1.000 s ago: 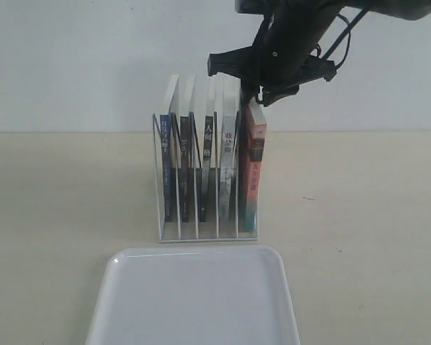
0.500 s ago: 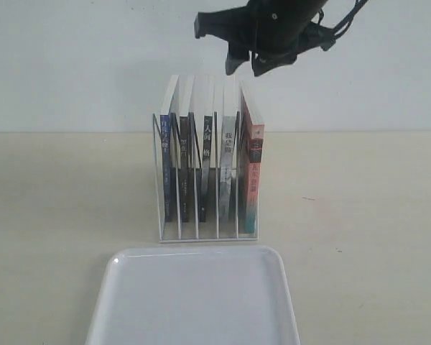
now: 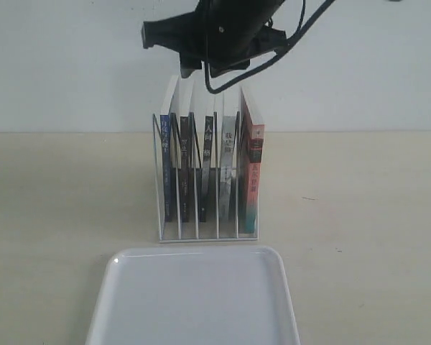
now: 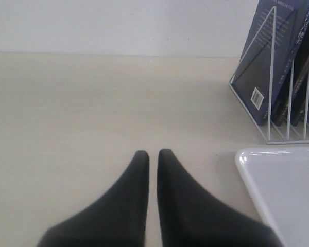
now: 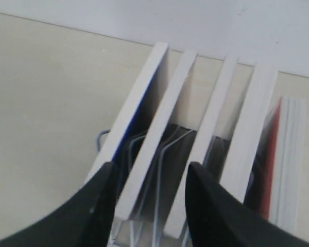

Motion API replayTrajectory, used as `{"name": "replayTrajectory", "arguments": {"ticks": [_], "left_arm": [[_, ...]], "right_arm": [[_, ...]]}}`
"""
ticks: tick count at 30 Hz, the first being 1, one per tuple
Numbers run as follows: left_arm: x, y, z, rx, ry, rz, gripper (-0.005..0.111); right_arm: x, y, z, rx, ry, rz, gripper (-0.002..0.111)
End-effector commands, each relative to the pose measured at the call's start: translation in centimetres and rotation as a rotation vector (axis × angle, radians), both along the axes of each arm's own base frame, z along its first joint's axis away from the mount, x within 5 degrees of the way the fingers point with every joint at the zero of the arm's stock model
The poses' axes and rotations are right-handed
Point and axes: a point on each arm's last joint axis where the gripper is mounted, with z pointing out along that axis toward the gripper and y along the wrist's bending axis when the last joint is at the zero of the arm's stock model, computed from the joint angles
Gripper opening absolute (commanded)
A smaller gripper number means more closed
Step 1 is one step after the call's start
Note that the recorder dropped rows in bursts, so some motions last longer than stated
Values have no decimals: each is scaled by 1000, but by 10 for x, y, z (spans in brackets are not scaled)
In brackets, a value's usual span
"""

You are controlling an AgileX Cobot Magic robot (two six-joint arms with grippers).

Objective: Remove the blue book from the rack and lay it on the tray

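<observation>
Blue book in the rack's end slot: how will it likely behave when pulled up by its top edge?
The blue book looks thin, so it is probably light and may flex when pinched. It leans in the rack, so it could drag on a wire divider. Its cover looks smooth; the right gripper might slip.

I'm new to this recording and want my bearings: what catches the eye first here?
A white wire rack stands mid-table holding five upright books, the blue book in its leftmost slot. The black right end effector hangs open just above the rack's left books. A large white tray lies in front of the rack, nearest the camera.
</observation>
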Motion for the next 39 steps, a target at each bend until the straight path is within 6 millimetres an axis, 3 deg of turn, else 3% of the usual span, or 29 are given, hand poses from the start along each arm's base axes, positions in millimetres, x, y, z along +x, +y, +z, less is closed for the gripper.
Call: {"name": "replayTrajectory", "arguments": {"ticks": [1,11,17,24,39], "left_arm": [[0,0,-1,-7,-4,6,6],[0,0,-1,-7,-4,6,6],[0,0,-1,-7,-4,6,6],[0,0,-1,-7,-4,6,6],[0,0,-1,-7,-4,6,6]], "right_arm": [[13,0,-12,-42,-44,-50,42],[21,-1,-20,-38,-45,-62,41],[24,-3,-25,-61,-36,-54,20],[29,3,-41,-59,-6,-50,34],[30,4,-49,-61,36,-69,34]]}}
